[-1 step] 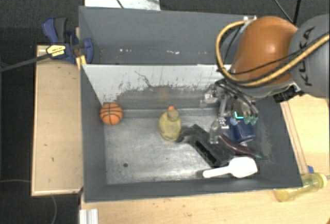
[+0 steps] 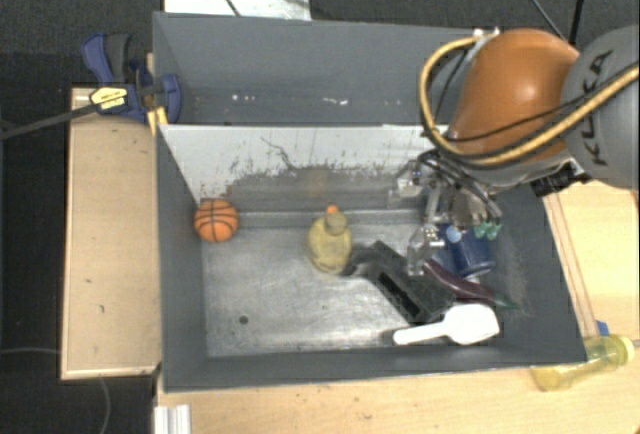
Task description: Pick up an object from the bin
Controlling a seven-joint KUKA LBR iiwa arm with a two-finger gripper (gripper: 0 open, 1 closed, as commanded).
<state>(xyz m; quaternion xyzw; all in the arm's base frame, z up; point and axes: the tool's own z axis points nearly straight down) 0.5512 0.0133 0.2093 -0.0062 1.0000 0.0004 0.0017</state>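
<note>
1. The arm (image 2: pixel 600 92) comes in from the right of the camera view, with its rounded orange cover (image 2: pixel 510 87) and looped cables above the right half of the grey bin (image 2: pixel 280 312).
2. The pincer (image 2: pixel 435 250) hangs low inside the bin, near the right end of the floor and in front of the back wall.
3. Its metal parts overlap the things beneath, so I cannot tell whether the pincer is apart or together. Nothing can be made out clamped in it.
4. The nearest thing is a small blue thing (image 2: pixel 466 247), just beside the pincer on its right and partly under the wrist. What kind of thing it is cannot be made out.
5. A dark purple piece (image 2: pixel 455 280) lies just in front of the blue thing, below the pincer's tip and close to it.
6. A black bar (image 2: pixel 398 288) lies slantwise on the floor, just left of and in front of the pincer. Its far end is near the yellow bottle.
7. A white scoop (image 2: pixel 452 327) lies near the front wall, in front of the pincer, with its handle pointing left. It touches or overlaps the black bar's near end.
8. A yellow bottle (image 2: pixel 329 242) with an orange cap stands mid-floor, clearly left of the pincer.
9. An orange ball (image 2: pixel 216 219), lined like a basketball, sits by the left wall, well apart from the pincer.
</note>
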